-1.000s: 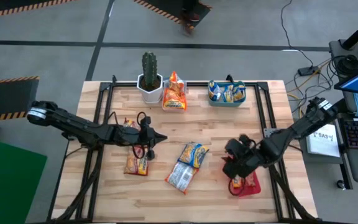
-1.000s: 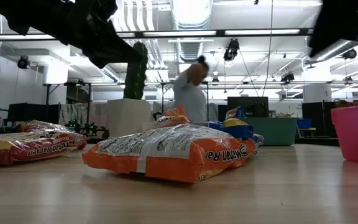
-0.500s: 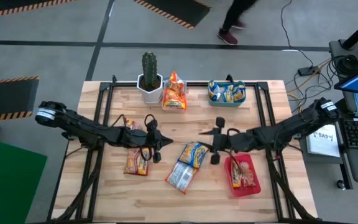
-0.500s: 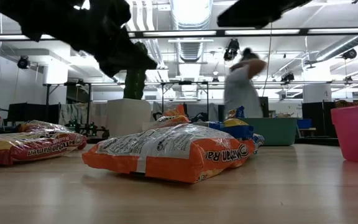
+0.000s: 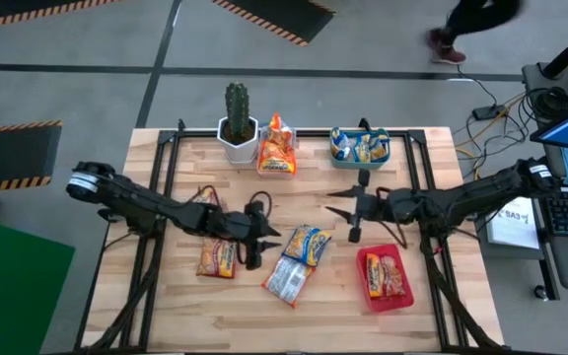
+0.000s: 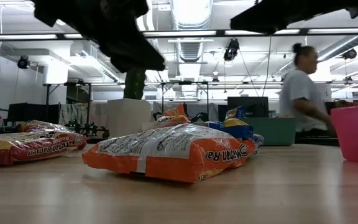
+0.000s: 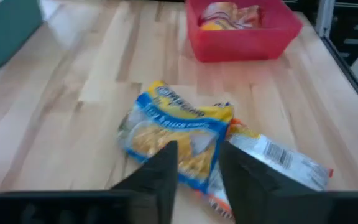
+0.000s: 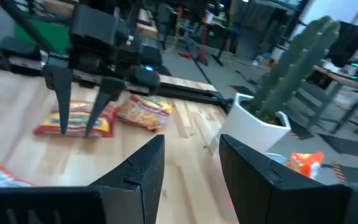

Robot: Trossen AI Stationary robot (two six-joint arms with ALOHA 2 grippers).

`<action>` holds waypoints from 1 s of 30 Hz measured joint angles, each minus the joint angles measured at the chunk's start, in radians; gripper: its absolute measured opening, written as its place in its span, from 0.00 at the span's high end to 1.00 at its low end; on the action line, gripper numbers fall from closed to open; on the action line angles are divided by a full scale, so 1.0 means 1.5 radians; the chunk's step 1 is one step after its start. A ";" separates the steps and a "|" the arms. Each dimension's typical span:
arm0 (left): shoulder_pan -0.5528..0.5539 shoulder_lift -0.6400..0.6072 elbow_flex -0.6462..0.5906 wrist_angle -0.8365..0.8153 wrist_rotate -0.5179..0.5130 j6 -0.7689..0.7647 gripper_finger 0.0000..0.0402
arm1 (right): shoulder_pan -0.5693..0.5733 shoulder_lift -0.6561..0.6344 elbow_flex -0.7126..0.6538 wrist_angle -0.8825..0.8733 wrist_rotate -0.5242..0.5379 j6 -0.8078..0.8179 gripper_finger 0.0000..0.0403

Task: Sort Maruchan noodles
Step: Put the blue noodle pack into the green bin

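Hovering beside the blue-and-yellow packet [image 5: 306,244], left gripper [image 5: 263,242] slightly parted, empty. Right gripper [image 5: 347,210] beyond the packet, parted, empty.

A grey concrete floor [image 5: 87,59] with black-and-yellow hazard strips [image 5: 13,128] surrounds the wooden table [image 5: 205,316]. Overhead run fluorescent lights [image 6: 260,31] and silver ducting [image 6: 188,15]. A person [image 6: 303,93] walks past at the far right, by dark monitors [image 6: 247,106].
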State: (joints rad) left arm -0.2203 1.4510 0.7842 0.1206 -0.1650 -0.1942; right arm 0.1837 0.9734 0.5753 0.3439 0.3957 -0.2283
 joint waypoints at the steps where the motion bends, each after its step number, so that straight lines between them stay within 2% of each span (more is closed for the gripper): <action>1: -0.002 0.013 0.010 0.005 0.001 0.004 0.71 | -0.001 -0.014 -0.008 -0.003 -0.011 0.002 0.64; 6: -0.004 0.092 0.059 0.004 0.000 0.024 0.54 | -0.001 -0.065 -0.031 -0.004 -0.041 0.013 0.64; 10: -0.004 0.151 0.095 0.006 0.000 0.041 0.46 | -0.001 -0.092 -0.041 0.002 -0.042 0.017 0.64; 16: -0.004 0.197 0.111 0.009 0.000 0.044 0.44 | -0.002 -0.118 -0.043 0.067 0.006 0.053 0.64; 20: -0.004 0.199 0.102 0.005 -0.001 0.047 0.44 | -0.001 -0.124 -0.050 0.065 -0.043 0.035 0.64; 30: -0.004 0.199 0.097 0.013 0.000 0.047 0.44 | 0.000 -0.133 -0.059 0.080 -0.057 0.022 0.64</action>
State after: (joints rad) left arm -0.2256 1.7496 0.9291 0.1406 -0.1657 -0.1242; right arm 0.1829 0.7746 0.4869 0.4633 0.3099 -0.1951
